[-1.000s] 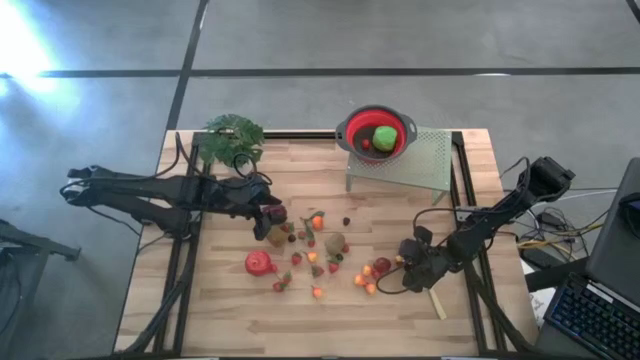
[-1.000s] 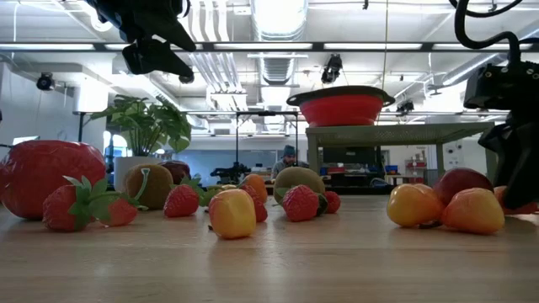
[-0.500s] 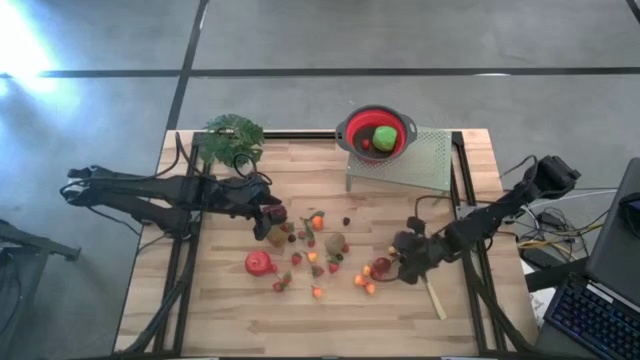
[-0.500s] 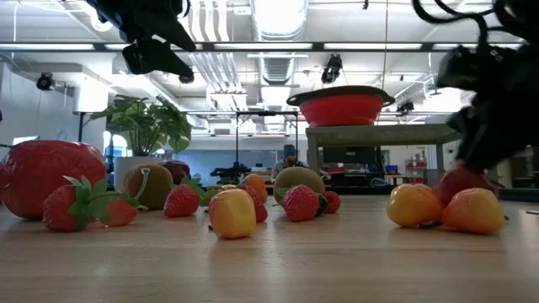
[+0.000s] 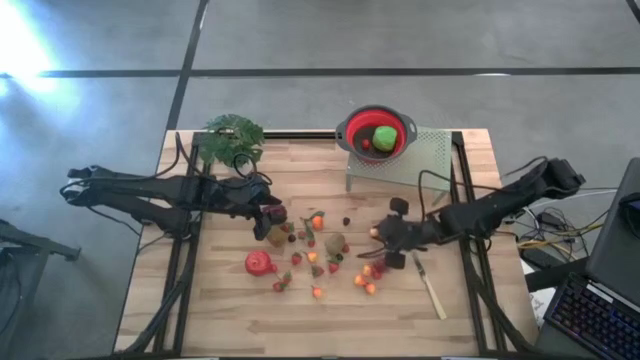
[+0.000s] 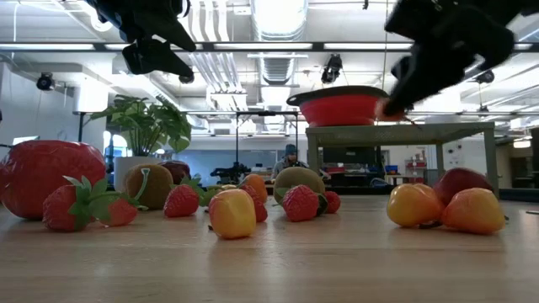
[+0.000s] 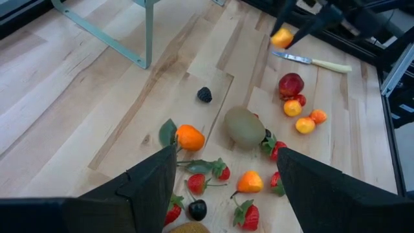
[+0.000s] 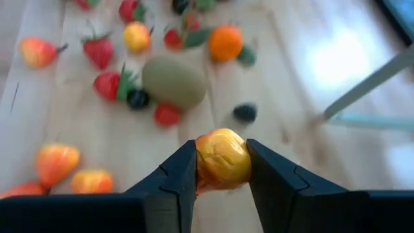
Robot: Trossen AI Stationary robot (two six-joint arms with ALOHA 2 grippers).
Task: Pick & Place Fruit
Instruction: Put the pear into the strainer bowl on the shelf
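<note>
Small toy fruits point(image 5: 318, 252) lie scattered on the middle of the wooden table: strawberries, orange ones, a brown kiwi point(image 7: 244, 126), and a large red one point(image 6: 46, 177) at the left. My right gripper point(image 5: 383, 236) hangs above the cluster's right side, shut on a yellow-orange fruit point(image 8: 222, 157). It also shows high up in the low view point(image 6: 396, 99). My left gripper point(image 5: 272, 213) hovers open over the cluster's left end point(image 7: 226, 188), holding nothing. A green fruit point(image 5: 384, 138) and a small red one lie in the red bowl. My right gripper pinches the yellow-orange fruit point(image 8: 222, 157) across its middle, one finger point(image 8: 178, 173) on each side. The fruit is lifted clear of the table point(image 6: 389, 108), well above the others; it shows against the table in the left wrist view point(image 7: 281, 37).
The red bowl point(image 5: 376, 133) sits on a pale green perforated stand point(image 5: 420, 160) at the far right. A leafy potted plant point(image 5: 232, 135) stands at the far left corner. A pale-handled knife point(image 5: 431, 290) lies near the right edge. Bare wood runs along the near edge.
My right gripper has risen from table height beside the fruits near the knife and swung toward the table's left and far side, carrying the yellow-orange fruit up clear of the wood. The left arm has kept still.
</note>
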